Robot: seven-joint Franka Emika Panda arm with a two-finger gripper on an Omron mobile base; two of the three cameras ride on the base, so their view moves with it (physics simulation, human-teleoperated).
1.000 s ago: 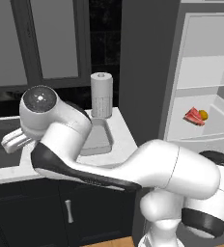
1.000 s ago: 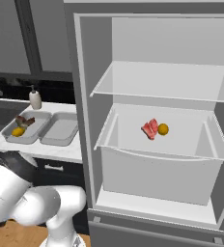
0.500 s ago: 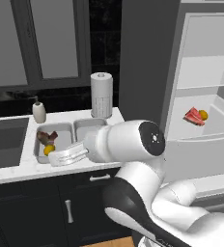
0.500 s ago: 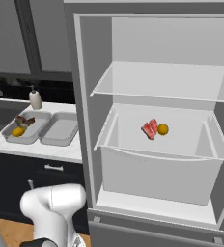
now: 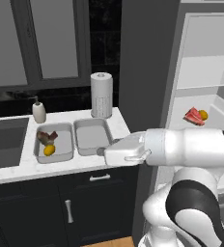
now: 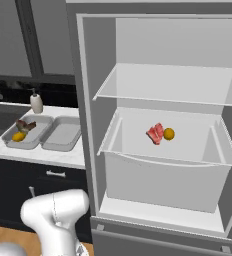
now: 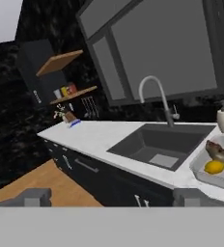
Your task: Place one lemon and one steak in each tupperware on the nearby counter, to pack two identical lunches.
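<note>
White Franka arm (image 5: pixel 181 149) swung right off the white marble counter (image 5: pixel 17 169); grey tupperware pair now uncovered

left tupperware (image 5: pixel 53 149) filled, right tupperware (image 5: pixel 92 137) bare.

Kitchen: marble counter (image 5: pixel 17 169), sink (image 7: pixel 160 144) with faucet (image 7: pixel 157 96), open fridge (image 6: pixel 158 150), dark cabinets (image 5: pixel 85 212).

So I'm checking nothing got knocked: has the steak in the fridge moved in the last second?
No. In the right base view the steak sits left of the lemon, mid fridge shelf, as before.
</note>
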